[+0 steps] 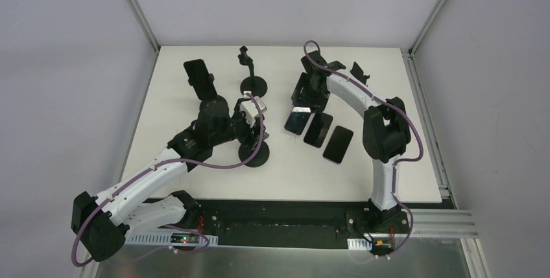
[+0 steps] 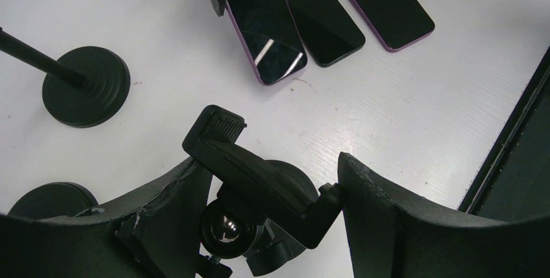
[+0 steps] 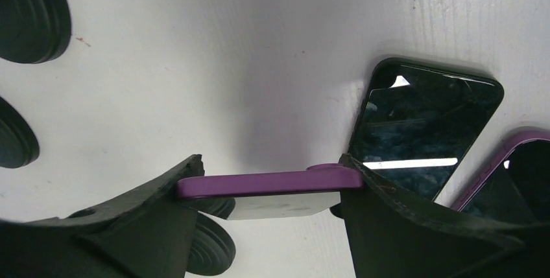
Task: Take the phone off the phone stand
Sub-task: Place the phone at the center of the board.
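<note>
Close to the robot, at about 6 o'clock on the white table [image 1: 389, 184], the left gripper [image 2: 269, 168] is clamped on the black top part of the phone stand [image 1: 256, 156]. One finger [image 2: 162, 216] is pressed on each side of it. The stand's round foot sits flat on the table. A bit farther, at the stand's 2 o'clock and not touching it, is the phone [image 1: 296, 121]. It has a purple edge and a dark, shiny screen. The right gripper [image 3: 271, 171] is squeezing the phone by its two long sides and holds it tilted. I cannot tell if its low end touches the table. Just beside it, at 3 o'clock, a black phone [image 1: 318, 129] and a purple-edged phone [image 1: 338, 143] lie flat. Farther back, at 12 o'clock, is a second stand [image 1: 254, 86]. At 10 o'clock another phone [image 1: 196, 72] stands upright.
</note>
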You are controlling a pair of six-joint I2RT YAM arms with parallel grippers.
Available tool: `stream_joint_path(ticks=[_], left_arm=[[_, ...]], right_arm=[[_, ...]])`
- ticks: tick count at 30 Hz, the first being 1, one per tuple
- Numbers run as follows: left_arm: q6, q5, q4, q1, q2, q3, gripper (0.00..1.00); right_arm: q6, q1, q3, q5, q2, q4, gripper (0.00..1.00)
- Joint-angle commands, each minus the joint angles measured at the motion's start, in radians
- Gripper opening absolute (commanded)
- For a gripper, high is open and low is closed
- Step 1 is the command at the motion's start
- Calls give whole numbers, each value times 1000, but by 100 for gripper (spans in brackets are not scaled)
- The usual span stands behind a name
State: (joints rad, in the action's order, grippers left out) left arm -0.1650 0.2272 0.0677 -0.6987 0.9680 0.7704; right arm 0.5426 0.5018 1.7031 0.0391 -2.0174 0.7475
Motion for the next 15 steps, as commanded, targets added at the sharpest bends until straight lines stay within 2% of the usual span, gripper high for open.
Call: stream_joint_path(ticks=[1,13,15], left_arm=[[4,-4,15,5,-17,0,0],[-2,36,14,5,-23,-1,0],[-5,36,15,5,-23,-1,0]], right_arm=[[-12,6,51,15,-34,27,0],[10,15,29,79,-127,-104,0],[10,15,26,90,-140,-115,5]])
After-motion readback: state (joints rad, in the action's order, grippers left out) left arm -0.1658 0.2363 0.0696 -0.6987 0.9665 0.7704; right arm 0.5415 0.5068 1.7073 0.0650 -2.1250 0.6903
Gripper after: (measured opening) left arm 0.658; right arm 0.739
